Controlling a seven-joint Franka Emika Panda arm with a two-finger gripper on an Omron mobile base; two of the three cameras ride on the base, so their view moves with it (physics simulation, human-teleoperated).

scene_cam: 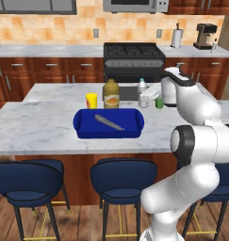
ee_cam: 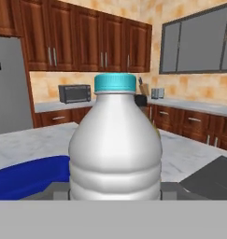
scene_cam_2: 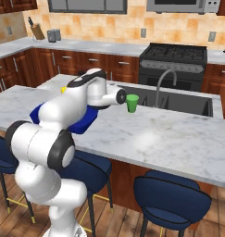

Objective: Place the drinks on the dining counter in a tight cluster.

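The dining counter (scene_cam: 36, 124) is the biggest thing here, a long pale marble top with navy stools (scene_cam: 120, 181) along its near edge and a sink (scene_cam_2: 178, 102) with a curved faucet (scene_cam_2: 163, 83) set into its far side. On the marble lies a deep blue tray (scene_cam: 85, 127) holding a slim grey utensil (scene_cam: 109, 122).

Behind the tray stands the amber juice jug (scene_cam: 111, 93), upright, with its orange label facing forward. A short yellow cup (scene_cam: 91, 100) stands just left of the jug, near it but apart.

To the right of the jug stands the water bottle (scene_cam: 143, 92), upright with a blue cap. The hand view shows this bottle (ee_cam: 116, 149) very close and centred, its pale ribbed body rising from the bottom of the frame. The white arm reaches over the counter, and its claw (scene_cam: 153, 97) sits level with the bottle, just to the bottle's right. Its fingers are hidden, so I cannot tell how far open it is or whether it grips the bottle.

A small green cup (scene_cam_2: 132, 102) stands on the marble just beside the arm's wrist, near the sink's edge.
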